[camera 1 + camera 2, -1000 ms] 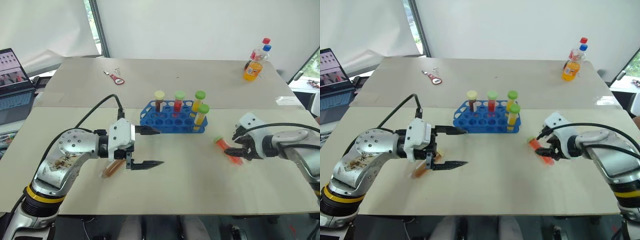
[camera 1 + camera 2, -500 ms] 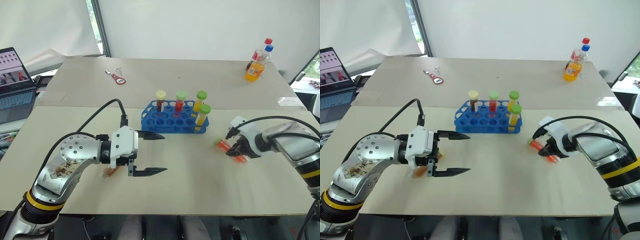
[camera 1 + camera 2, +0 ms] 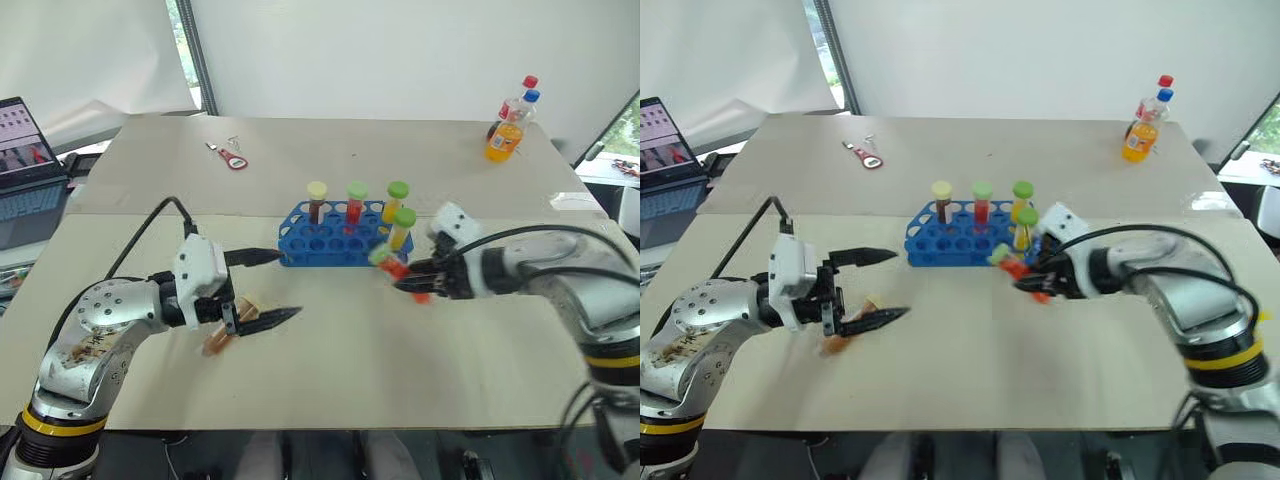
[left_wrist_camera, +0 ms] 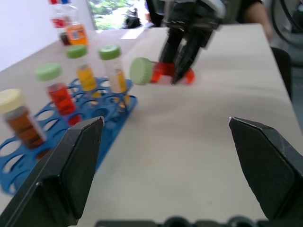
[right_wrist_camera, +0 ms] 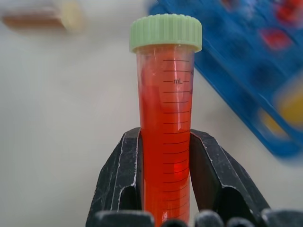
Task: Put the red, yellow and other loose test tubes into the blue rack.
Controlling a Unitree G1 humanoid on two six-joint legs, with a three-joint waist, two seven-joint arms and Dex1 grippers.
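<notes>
Red tube lifted and carried to the rack.

The red tube (image 5: 164, 127), which lay on the table (image 3: 420, 380) to the right a second ago, is now clamped by its lower half in the right gripper (image 3: 408, 284) and held off the table, just beside the rack's (image 3: 315, 248) right end, cap (image 3: 380, 257) pointing toward the rack. Insertion is judged to be the next step, once the tube is turned upright. Four capped tubes are already seated in the rack: one brown, one red, two yellow. An amber tube (image 3: 222, 336) is left lying on the table, under the left gripper (image 3: 272, 288), whose jaws are spread wide and empty.
</notes>
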